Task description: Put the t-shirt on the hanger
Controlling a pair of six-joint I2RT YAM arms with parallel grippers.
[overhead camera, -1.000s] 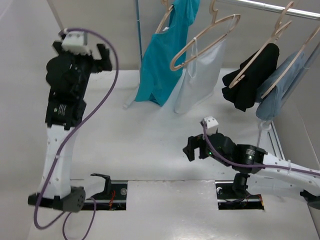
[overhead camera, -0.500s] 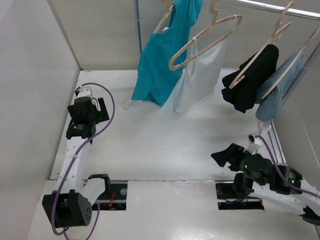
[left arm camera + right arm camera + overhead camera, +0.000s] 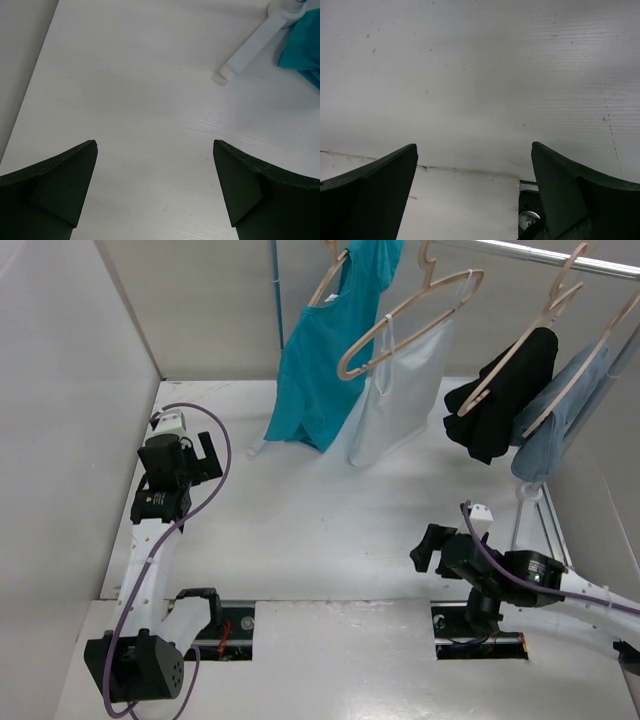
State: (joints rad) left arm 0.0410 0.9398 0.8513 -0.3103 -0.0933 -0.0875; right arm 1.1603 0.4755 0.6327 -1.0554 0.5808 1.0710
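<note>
The teal t-shirt [image 3: 318, 360] hangs from a wooden hanger [image 3: 329, 280] at the back, its hem near the table. Its edge shows at the top right of the left wrist view [image 3: 306, 47]. My left gripper [image 3: 207, 457] is open and empty, low over the table's left side, well left of the shirt; its jaws stand wide apart in the left wrist view [image 3: 155, 143]. My right gripper [image 3: 428, 546] is open and empty near the table's front edge on the right; the right wrist view [image 3: 474, 145] shows the table, its front edge and part of a black mount between its jaws.
A second wooden hanger [image 3: 410, 310] carries a white translucent garment [image 3: 400, 400]. A black garment [image 3: 500, 395] and a light-blue denim-like garment [image 3: 565, 420] hang on hangers at the right. The rack's white foot [image 3: 252, 45] lies on the table. A side wall [image 3: 60, 440] stands at the left.
The left arm has come down from high at the back left to low over the table's left side. The right arm pulled back toward the front edge, then shifted slightly left. Both grippers stay open.
</note>
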